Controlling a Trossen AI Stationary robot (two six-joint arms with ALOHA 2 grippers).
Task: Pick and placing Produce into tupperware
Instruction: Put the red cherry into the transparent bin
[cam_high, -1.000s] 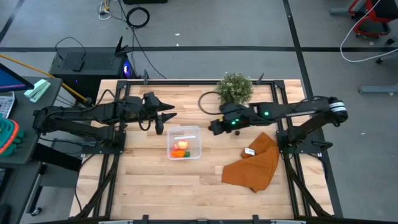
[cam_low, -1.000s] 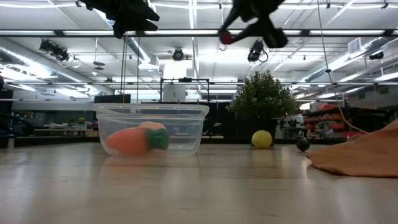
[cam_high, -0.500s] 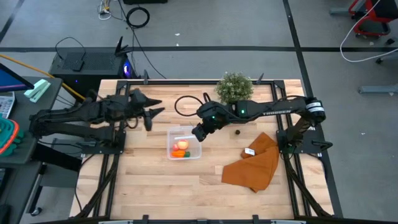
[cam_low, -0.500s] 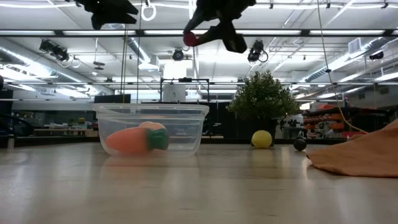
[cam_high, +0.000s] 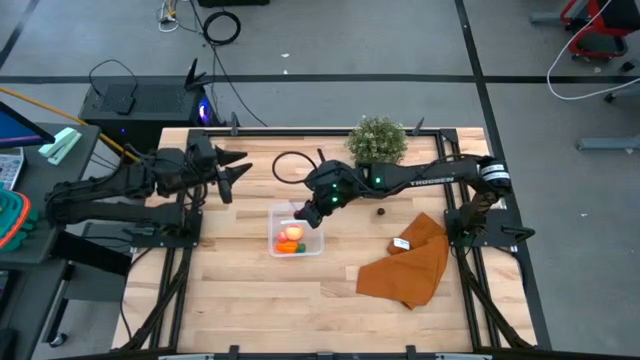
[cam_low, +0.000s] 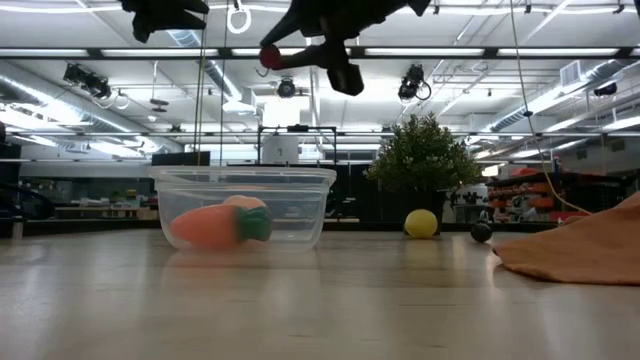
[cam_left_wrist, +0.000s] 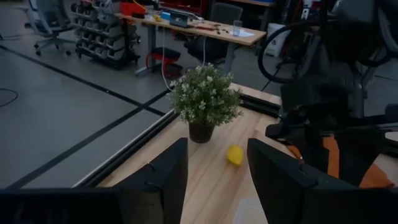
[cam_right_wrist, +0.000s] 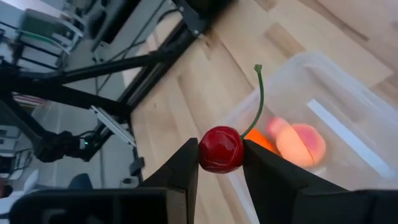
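Three toy pieces already lie in the tupperware (cam_high: 297, 229): the orange carrot (cam_low: 205, 226) with its green top, and behind it a pale red-yellow apple (cam_right_wrist: 300, 144) and a small pink-red round one. The clear container sits near the middle of the wooden counter (cam_high: 250, 290).

My right tool (cam_right_wrist: 221, 163) hangs in the air above the container's far right corner, fingers narrowed onto a small red cherry (cam_right_wrist: 220, 149) with a green stem. In the right wrist view the cherry sits pinched between both fingers, stem pointing away from them, with the apple and a strip of orange visible below through the plastic. From counter height the cherry (cam_low: 270, 57) shows well above the container rim, not touching it.

My left tool (cam_high: 232, 170) waits over the counter's far left part, well apart from the container. Its fingers stand apart with nothing between them.

The yellow lemon (cam_low: 421, 223) rests on the counter near the potted plant (cam_high: 377, 141). A small dark round object (cam_high: 380, 211) lies between the plant and the brown-orange cloth (cam_high: 410, 263); I cannot tell what it is. The cloth lies crumpled on the right part of the counter with a small white tag (cam_high: 401, 244) on it.
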